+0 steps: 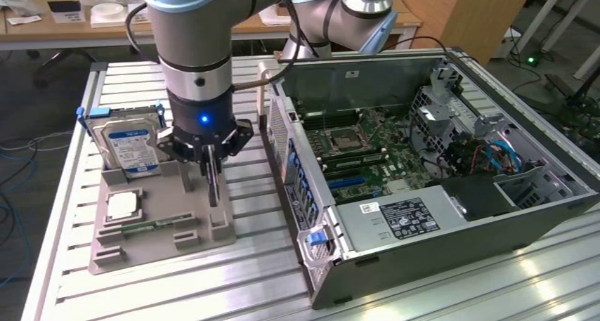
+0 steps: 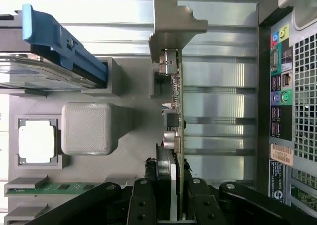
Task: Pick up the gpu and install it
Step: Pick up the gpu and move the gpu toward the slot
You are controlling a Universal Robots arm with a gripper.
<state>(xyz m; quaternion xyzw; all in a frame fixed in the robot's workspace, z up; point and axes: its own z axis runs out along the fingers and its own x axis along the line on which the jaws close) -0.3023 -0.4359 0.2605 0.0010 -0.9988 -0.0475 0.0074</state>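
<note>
Looking over a ribbed aluminium table, with wooden desks and loose cables showing in the room behind. Taking the grey holder tray on that table as the reference for every place.

Holding the gripper pointed straight down over the tray's side nearest the computer case. Clamping the gpu between jaws drawn only partway together, with one of the black fingers pressing on each flat face of the card.

Gripping the gpu near one end while it is standing on its long edge at the tray's slot, thin and upright, running along the tray's length. Showing its metal bracket at the end of the card farthest from the grip, reaching past the tray's rim. Not being able to tell whether the card's lower edge is seated in the slot or just clear of it.

Carrying other parts in the same tray: a hard drive with blue side rails standing upright at the tray's far end, away from the case; a processor chip lying flat in a square pocket about midway along; a green memory stick lying in a narrow slot just beside that pocket.

Lying open just beside the tray, the case is exposing its motherboard and power supply.
</note>
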